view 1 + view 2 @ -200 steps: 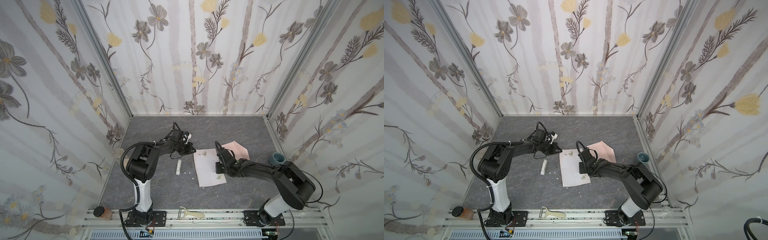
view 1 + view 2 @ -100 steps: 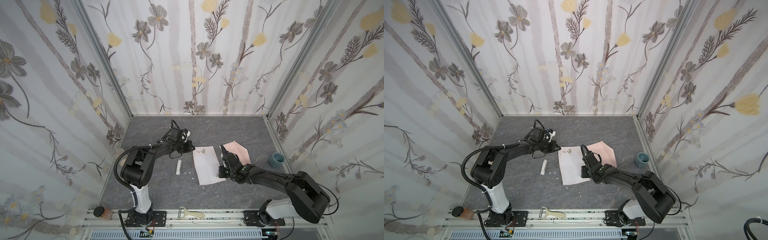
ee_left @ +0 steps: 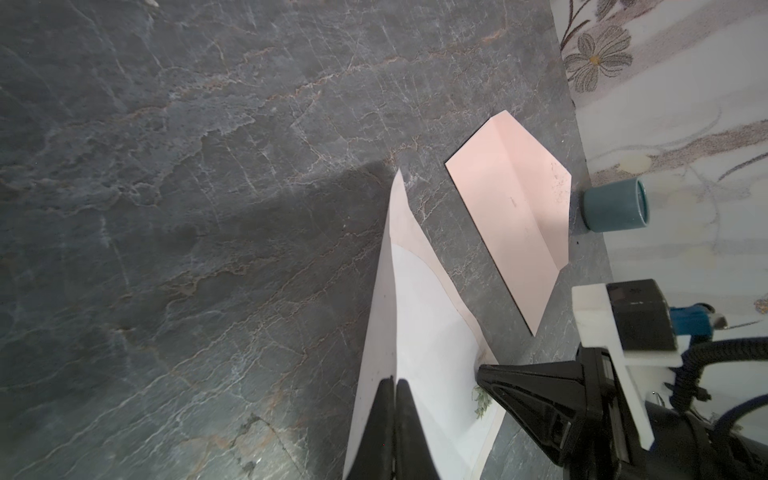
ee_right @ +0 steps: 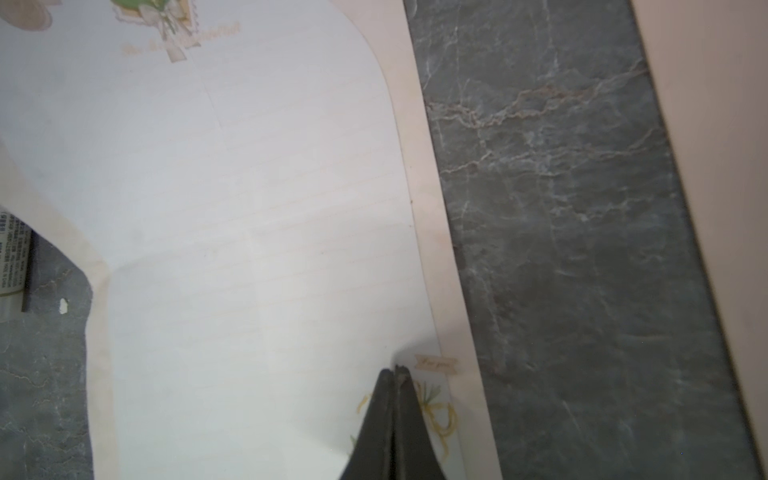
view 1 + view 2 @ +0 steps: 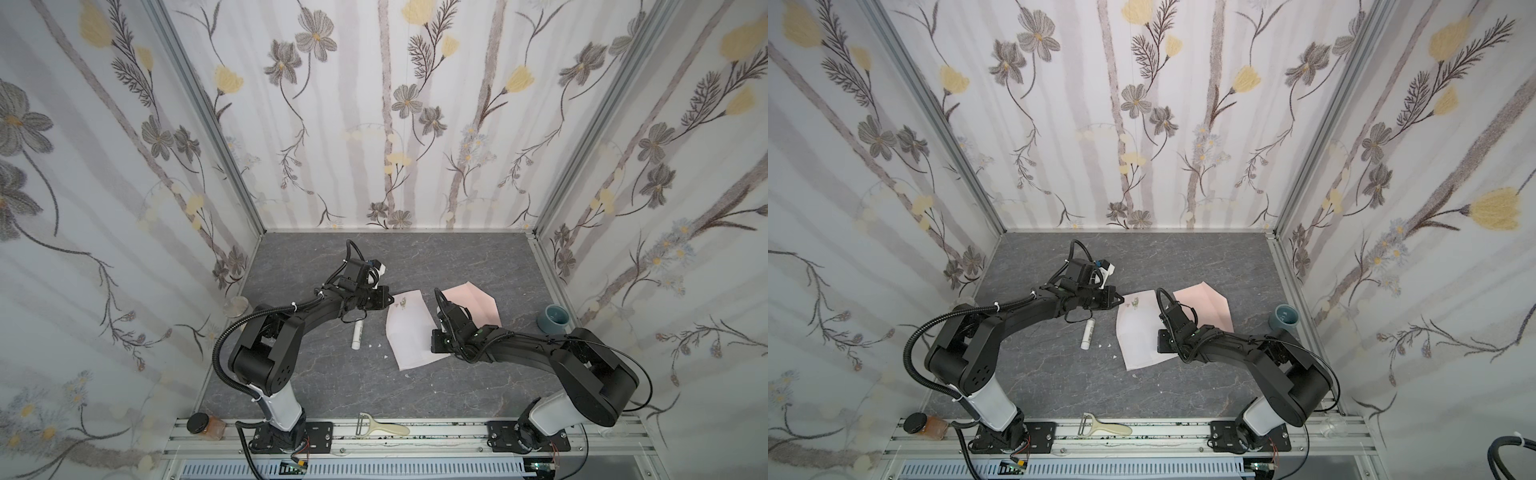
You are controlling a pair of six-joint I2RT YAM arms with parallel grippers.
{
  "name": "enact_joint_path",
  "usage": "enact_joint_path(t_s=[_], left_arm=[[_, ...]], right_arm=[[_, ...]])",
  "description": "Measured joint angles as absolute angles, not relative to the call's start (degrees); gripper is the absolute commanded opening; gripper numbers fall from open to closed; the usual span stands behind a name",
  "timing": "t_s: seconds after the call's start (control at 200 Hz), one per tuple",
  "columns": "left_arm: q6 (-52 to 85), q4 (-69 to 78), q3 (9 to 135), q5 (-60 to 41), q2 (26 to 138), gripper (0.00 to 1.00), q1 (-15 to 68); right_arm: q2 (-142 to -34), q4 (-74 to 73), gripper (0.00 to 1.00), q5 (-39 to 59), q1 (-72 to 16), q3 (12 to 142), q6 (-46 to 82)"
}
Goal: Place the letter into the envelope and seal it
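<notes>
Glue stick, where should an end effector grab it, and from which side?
Around the middle of the glue stick, from straight above, jaws across its width. It is a slim round tube lying on its side on the table, with room along both long sides.

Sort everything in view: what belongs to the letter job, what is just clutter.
Job: thin white paper letter with floral corners; pale pink paper envelope; small white glue-stick tube (likely, for sealing).
Lying about: teal round cup; cream peeler; black-lidded jar.
</notes>
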State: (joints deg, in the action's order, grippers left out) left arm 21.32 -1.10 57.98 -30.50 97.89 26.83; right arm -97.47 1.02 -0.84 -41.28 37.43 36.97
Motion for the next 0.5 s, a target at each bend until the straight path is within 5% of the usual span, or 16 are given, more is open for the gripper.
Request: enact_joint_path(t_s=[0.5], left_arm=[[20.6,-0.7,52.3,-27.3,90.3,0.0,31.6]], right_arm=[[-99.6,0.5,0.02,-1.9,-39.7,40.2,35.8]])
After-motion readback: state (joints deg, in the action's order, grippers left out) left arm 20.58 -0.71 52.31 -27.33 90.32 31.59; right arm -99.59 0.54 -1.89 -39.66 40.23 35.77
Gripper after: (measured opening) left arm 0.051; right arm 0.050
